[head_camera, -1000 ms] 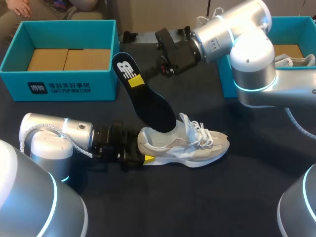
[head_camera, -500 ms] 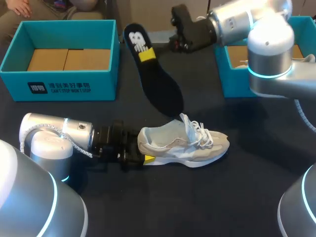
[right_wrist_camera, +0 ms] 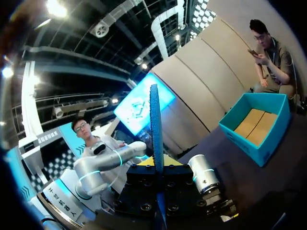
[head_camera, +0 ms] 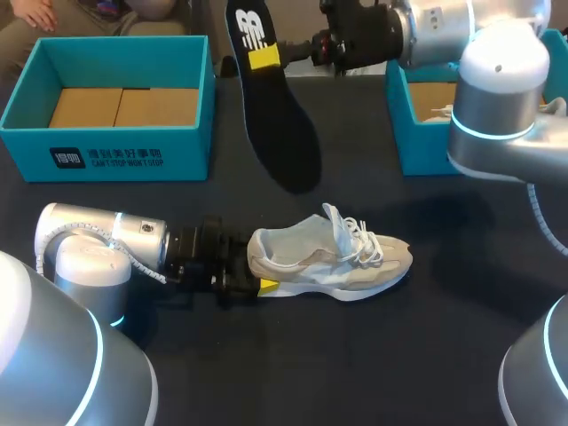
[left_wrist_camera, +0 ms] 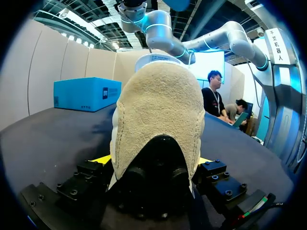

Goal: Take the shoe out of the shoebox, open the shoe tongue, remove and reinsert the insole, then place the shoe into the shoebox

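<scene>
Dark table (head_camera: 373, 355) up front, with a teal left box (head_camera: 106, 151) and a teal right box (head_camera: 417, 151) sitting at its far side. The shoe (head_camera: 333, 262) is out on the table near the middle, in neither box. It's a cream and white sneaker with white laces, standing on its sole with the toe pointing right and the tongue pulled up. The insole (head_camera: 275, 115) is black with a white logo at the heel end. It hangs in the air above and behind the shoe, toe end down, not touching it.

The left arm lies low along the table, and the left gripper (left_wrist_camera: 156, 163) is clamped on the shoe's heel, one yellow tip on each side. The right arm reaches in high from the right, past the middle, and the right gripper (head_camera: 264, 59) pinches the insole near its heel end.
</scene>
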You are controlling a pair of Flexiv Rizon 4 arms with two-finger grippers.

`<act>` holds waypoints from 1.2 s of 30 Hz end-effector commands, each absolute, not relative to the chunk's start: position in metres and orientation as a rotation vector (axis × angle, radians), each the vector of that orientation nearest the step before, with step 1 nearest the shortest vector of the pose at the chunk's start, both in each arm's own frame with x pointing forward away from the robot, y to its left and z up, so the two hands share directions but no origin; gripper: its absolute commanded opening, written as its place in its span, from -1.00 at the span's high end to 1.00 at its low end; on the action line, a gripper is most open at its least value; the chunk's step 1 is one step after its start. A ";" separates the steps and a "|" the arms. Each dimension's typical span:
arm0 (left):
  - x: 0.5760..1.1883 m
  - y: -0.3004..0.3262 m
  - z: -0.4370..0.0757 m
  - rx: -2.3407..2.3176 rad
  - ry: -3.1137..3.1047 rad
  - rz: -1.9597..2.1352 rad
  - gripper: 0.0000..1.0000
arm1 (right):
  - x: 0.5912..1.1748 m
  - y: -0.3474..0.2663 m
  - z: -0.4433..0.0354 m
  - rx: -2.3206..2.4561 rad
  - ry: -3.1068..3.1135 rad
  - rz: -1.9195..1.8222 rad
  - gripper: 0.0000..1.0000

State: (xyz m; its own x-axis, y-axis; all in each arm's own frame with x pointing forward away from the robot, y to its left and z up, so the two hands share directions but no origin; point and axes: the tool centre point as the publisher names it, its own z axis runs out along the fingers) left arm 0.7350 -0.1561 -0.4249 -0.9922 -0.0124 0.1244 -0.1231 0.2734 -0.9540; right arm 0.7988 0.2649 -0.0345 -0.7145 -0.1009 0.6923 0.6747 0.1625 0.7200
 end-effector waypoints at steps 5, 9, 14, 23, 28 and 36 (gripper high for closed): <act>0.735 -0.155 -0.426 0.130 -2.433 1.832 1.00 | 0.776 0.256 -0.015 -0.621 -1.833 -1.664 1.00; 0.735 -0.155 -0.426 0.130 -2.433 1.832 1.00 | 0.768 0.249 -0.013 -0.618 -1.879 -1.687 1.00; 0.735 -0.155 -0.426 0.130 -2.433 1.832 1.00 | 0.768 0.249 -0.013 -0.618 -1.879 -1.687 1.00; 0.735 -0.155 -0.426 0.130 -2.433 1.832 1.00 | 0.768 0.249 -0.013 -0.618 -1.879 -1.687 1.00; 0.735 -0.155 -0.426 0.130 -2.433 1.832 1.00 | 0.776 0.228 -0.010 -0.680 -1.818 -1.736 1.00; 0.735 -0.155 -0.426 0.130 -2.433 1.832 1.00 | 0.776 0.188 -0.003 -0.785 -1.803 -1.779 1.00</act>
